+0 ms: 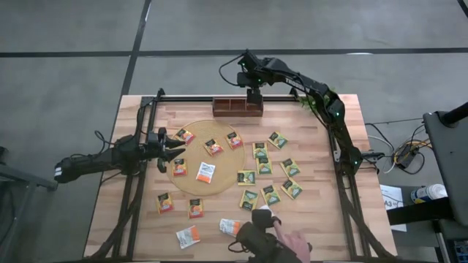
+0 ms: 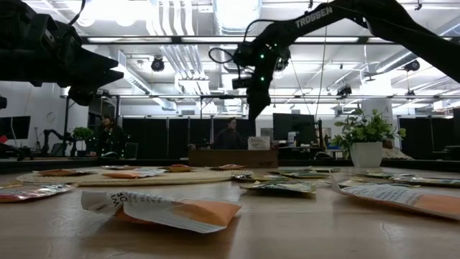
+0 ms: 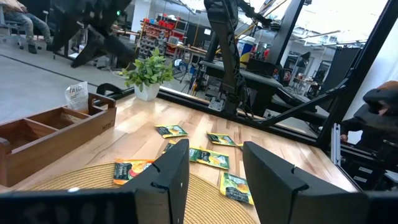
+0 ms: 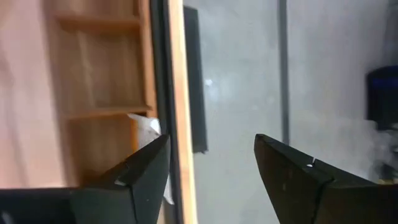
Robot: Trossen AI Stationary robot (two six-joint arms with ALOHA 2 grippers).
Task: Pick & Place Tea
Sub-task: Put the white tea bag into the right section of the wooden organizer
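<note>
Several small square tea sachets lie flat on the table: green-yellow ones [image 1: 264,166] right of centre, orange ones [image 1: 196,209] near the front, and a white one [image 1: 206,172] on the round tan mat [image 1: 223,164]. A brown wooden tray [image 1: 238,109] stands at the far edge. A white sachet [image 4: 146,127] stands on edge in the tray's right end compartment. My right gripper [image 1: 254,93] hangs open above that compartment, clear of the tray, with nothing between its fingers. My left gripper [image 1: 172,150] waits open and level at the mat's left edge.
A potted plant [image 2: 363,137] stands at the table's far right corner. A person's hand [image 1: 292,245] with a dark object reaches in over the near edge. Black frame rails [image 1: 344,183] run along both sides of the table.
</note>
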